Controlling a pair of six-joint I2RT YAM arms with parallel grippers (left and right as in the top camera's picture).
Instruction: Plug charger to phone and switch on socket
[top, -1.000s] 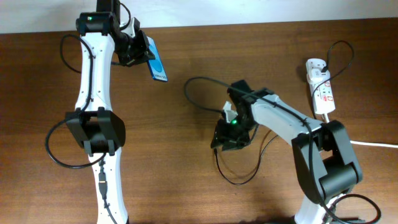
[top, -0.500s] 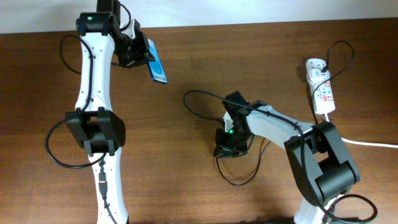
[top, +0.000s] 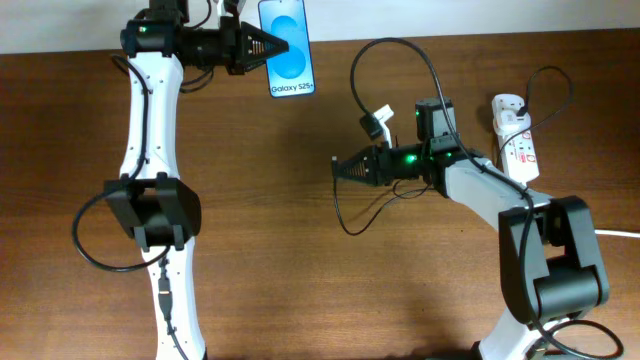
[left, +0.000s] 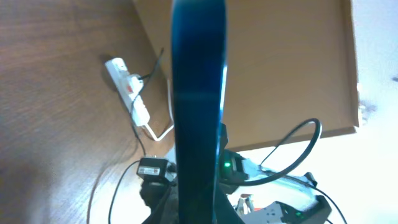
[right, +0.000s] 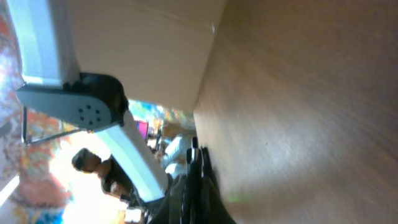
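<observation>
My left gripper (top: 268, 47) is shut on the phone (top: 287, 45) and holds it in the air at the table's far edge, with the blue screen and "Galaxy" text facing up. In the left wrist view the phone (left: 198, 93) shows edge-on. My right gripper (top: 338, 168) points left at mid-table and is shut on the charger's end; its thin black cable (top: 385, 42) arcs up behind it and another loop hangs below. In the right wrist view the fingers (right: 196, 163) are pressed together. The white socket (top: 516, 138) lies at the far right and also shows in the left wrist view (left: 127, 90).
The socket's thick white cord (top: 600, 232) runs off the right edge. Thicker black cables (top: 85, 245) loop beside the left arm's base. The pale wall (top: 420, 15) lies behind the table's far edge.
My left gripper has turned the phone screen-up and moved it right. My right gripper has risen from the table and swung to point left, taking the cable with it.
</observation>
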